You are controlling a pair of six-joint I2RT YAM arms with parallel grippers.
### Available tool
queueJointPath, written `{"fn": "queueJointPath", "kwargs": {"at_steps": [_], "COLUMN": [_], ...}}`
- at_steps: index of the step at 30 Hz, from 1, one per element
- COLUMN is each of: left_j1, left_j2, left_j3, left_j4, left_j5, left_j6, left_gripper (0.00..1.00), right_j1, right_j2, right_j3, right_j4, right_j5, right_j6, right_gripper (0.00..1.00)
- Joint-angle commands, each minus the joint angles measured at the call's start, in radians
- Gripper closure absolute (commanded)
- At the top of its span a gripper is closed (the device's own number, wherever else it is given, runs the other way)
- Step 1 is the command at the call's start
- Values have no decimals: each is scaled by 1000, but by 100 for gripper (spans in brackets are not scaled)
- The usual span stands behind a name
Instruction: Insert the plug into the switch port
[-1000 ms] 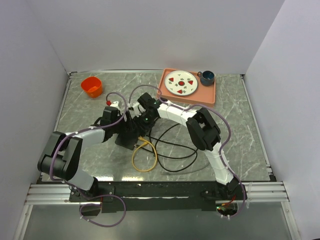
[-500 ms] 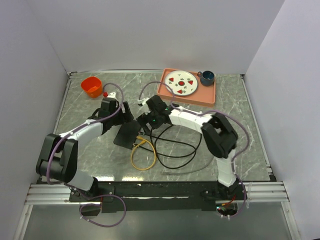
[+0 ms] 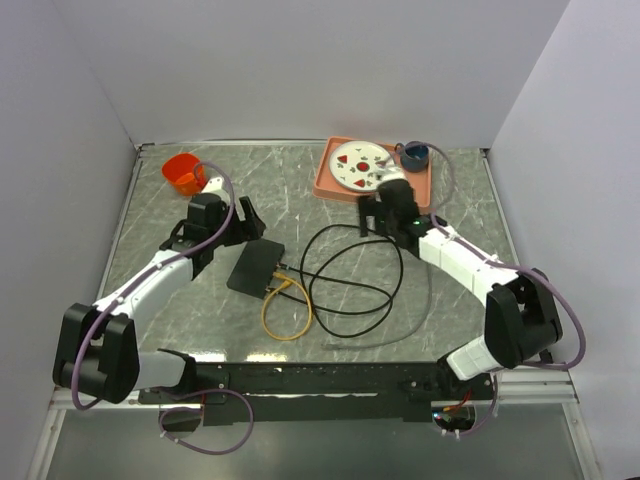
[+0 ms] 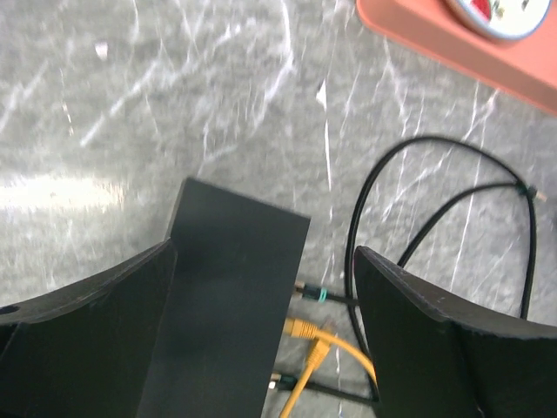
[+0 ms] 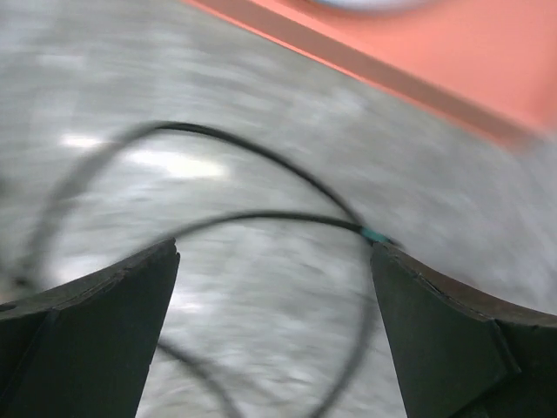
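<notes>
The grey marbled surface (image 3: 450, 290) is carrying a pink tray (image 4: 409, 30) at its far edge and a flat black box (image 3: 254, 268) lying near the middle. The left hand (image 3: 243, 216) is hovering near the box's far end, fingers spread wide and gripping nothing. The right hand (image 3: 370, 216) is hanging close to the tray, well apart from the box, equally wide and empty. A black cable (image 4: 428, 139) is looping across the surface and ending in a plug (image 4: 311, 293) with a green band. That plug is sitting against the box's narrow side, just beside a yellow plug (image 4: 300, 327). The port itself is hiding behind them. Judging by this, the insertion is looking finished, with only a check of the seating remaining.
</notes>
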Motion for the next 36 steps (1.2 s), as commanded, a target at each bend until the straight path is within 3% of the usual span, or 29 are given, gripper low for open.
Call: {"fn": "queueJointPath", "kwargs": {"at_steps": [1, 7, 12, 15, 18, 25, 26, 29, 36], "left_j1": [1, 1, 1, 1, 0, 0, 0, 0, 0], "left_j2": [-38, -18, 8, 2, -6, -9, -12, -21, -50], "left_j3": [-39, -58, -53, -55, -56, -32, -30, -22, -12], "left_j4": [7, 34, 39, 41, 41, 14, 13, 7, -21], "left_j5": [49, 106, 144, 152, 162, 179, 185, 191, 179], "left_j6": [16, 9, 13, 11, 8, 13, 11, 8, 13], "left_gripper": [12, 12, 13, 13, 12, 13, 13, 13, 13], "right_j1": [-141, -253, -322, -359, -408, -433, -431, -431, -429], "right_j2": [14, 75, 163, 206, 224, 284, 292, 295, 257], "right_j3": [-74, -84, -1, 16, 10, 13, 21, 36, 85], "right_j4": [-96, -149, -230, -251, -250, -270, -279, -279, -287], "right_j5": [160, 188, 114, 73, 19, -45, -56, -71, -71], "right_j6": [120, 154, 148, 133, 133, 122, 119, 102, 58], "right_gripper": [2, 6, 12, 21, 40, 42, 46, 100, 100]}}
